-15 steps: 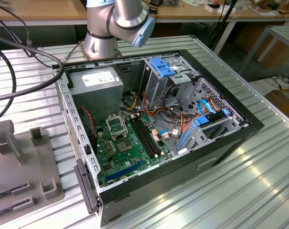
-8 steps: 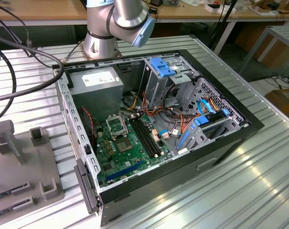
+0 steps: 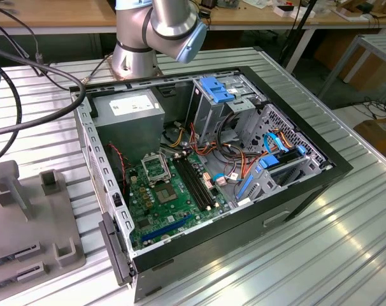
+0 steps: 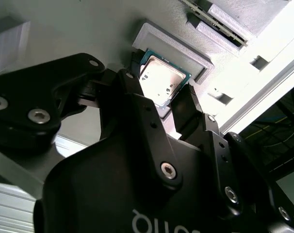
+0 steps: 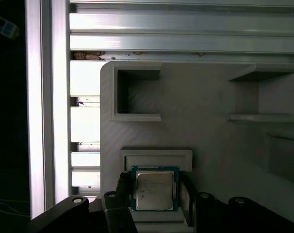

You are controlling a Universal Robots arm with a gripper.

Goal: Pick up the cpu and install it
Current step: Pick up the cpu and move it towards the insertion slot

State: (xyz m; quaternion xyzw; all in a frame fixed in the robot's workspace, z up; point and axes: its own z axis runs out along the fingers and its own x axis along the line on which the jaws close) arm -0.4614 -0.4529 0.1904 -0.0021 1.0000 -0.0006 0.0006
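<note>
Fingers of my gripper stand open, one on each side of the cpu, and I see them clamping nothing. The cpu lies flat in a raised pocket near an edge of the grey holder plate.

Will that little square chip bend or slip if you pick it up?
Probably stiff: the cpu looks like a flat metal-topped square. Likely light, being thin. It lies flat in the grey holder, so rolling seems unlikely; its smooth top may be slippery.
</note>
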